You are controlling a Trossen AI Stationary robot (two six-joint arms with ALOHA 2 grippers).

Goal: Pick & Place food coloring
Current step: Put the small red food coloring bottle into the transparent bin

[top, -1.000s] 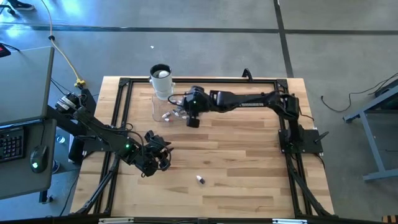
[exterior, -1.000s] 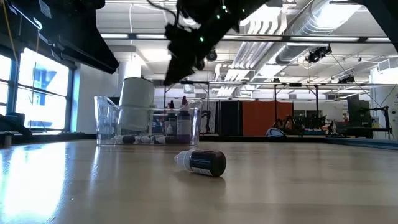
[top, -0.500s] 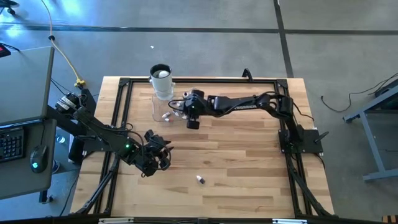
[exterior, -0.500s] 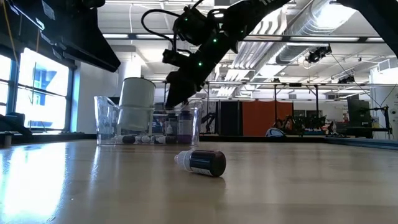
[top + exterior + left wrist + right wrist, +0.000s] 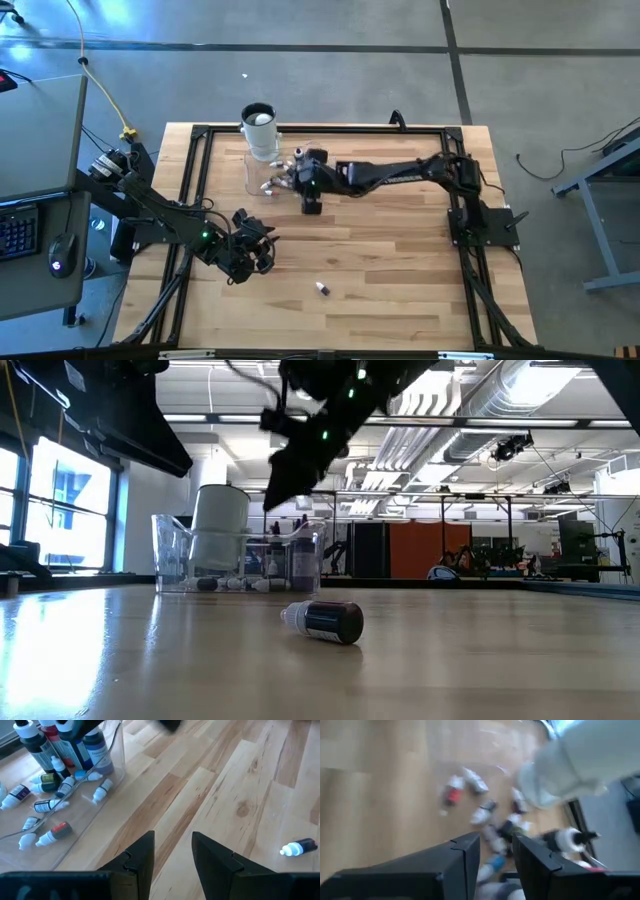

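I have the right claw (image 5: 291, 178) hanging over the clear tray (image 5: 252, 178) at the far side of the wooden surface (image 5: 390, 250). Its fingers (image 5: 465, 855) stand a narrow gap apart with nothing between them. Below them, in the tray, food coloring bottles (image 5: 50, 805) lie scattered, with a few more standing upright (image 5: 75, 750). A white cup (image 5: 259, 130) stands at the tray's far end. One dark bottle (image 5: 323, 622) lies on its side alone on the bare wood, well apart from the tray. My left claw (image 5: 258, 247) waits well above the near-left part of the surface, its fingers (image 5: 140, 857) slightly parted and empty.
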